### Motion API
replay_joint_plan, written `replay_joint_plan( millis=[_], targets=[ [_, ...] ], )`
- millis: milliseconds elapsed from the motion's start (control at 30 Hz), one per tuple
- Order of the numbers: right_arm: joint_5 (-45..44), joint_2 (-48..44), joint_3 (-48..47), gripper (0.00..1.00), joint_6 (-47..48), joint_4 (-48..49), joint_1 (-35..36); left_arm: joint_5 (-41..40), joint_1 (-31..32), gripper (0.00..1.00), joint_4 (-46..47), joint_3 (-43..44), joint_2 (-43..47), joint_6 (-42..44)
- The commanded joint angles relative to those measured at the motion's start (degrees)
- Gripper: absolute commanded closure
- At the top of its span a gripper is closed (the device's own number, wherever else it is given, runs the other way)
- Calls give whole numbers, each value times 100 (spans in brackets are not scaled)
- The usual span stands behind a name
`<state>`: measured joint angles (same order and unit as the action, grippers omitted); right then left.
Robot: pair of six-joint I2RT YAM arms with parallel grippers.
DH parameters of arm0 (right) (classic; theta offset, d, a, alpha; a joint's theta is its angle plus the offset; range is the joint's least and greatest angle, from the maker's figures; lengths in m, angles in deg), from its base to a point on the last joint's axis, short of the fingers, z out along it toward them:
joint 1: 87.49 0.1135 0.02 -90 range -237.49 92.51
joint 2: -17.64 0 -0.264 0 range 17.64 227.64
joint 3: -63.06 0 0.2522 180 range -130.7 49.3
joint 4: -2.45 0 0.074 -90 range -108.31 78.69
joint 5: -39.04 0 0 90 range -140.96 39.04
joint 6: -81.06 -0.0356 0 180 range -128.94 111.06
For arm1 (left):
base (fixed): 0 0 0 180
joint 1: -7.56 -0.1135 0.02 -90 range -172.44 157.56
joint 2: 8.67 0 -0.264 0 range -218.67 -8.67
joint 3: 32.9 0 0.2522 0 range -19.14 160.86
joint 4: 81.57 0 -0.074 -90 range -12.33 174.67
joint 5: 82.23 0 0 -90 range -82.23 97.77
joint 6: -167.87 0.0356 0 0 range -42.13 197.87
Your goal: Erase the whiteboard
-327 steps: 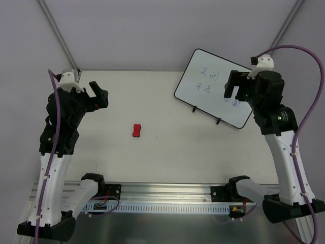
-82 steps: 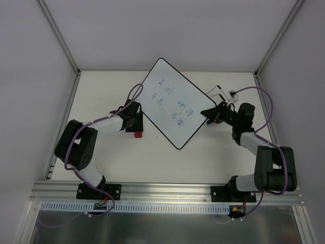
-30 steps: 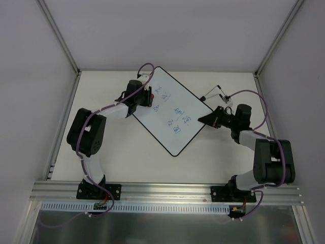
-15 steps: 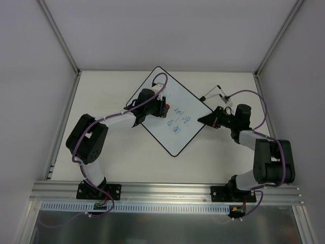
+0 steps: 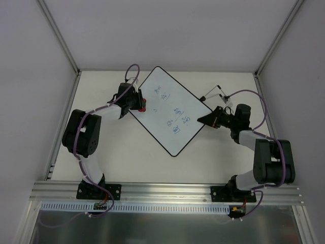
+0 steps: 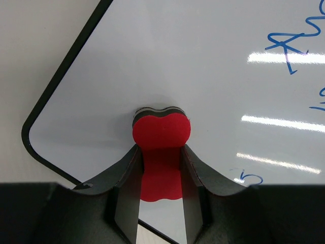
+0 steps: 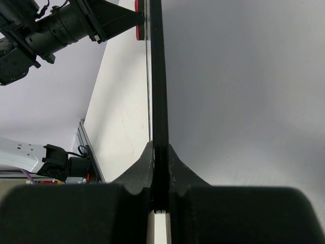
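Note:
The whiteboard lies tilted like a diamond in mid-table, white with a thin black rim and blue writing left on both halves. My left gripper is shut on a small red bone-shaped eraser, whose pad presses on the board's face near its left corner. My right gripper is shut on the board's right corner; in the right wrist view the black rim runs edge-on between the fingers.
The cream table top is ringed by grey walls and metal corner posts. An aluminium rail with both arm bases runs along the near edge. A small stand piece sticks out behind the board's right corner.
My left gripper swept the eraser across the board to the right, then back to its left corner. Some blue writing on the left half has gone. The right gripper holds still.

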<state>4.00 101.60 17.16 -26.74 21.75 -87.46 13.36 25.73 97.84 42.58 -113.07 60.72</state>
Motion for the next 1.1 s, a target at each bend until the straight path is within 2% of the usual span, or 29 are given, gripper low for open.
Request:
replay_joint_plan(
  millis=[0, 133, 433, 700, 833, 1067],
  targets=[
    [-73, -73, 94, 100, 1437, -19, 190, -154, -24, 100, -236, 139, -318, -78],
    [-55, -56, 85, 100, 1429, -19, 190, 127, 45, 100, -157, 192, -353, -201],
    [-38, -64, 68, 100, 1429, -19, 190, 347, 1117, 100, 124, -36, -230, -351],
    [-47, -64, 76, 100, 1446, -19, 190, 382, 2014, 100, 125, -634, 25, -614],
    [-47, -47, 85, 100, 1446, -19, 190, 102, 2032, 100, 125, -722, 200, -632],
    [-55, -73, 120, 100, 1464, -19, 208, -285, 1418, 100, 37, -424, 394, -641]
  ],
)
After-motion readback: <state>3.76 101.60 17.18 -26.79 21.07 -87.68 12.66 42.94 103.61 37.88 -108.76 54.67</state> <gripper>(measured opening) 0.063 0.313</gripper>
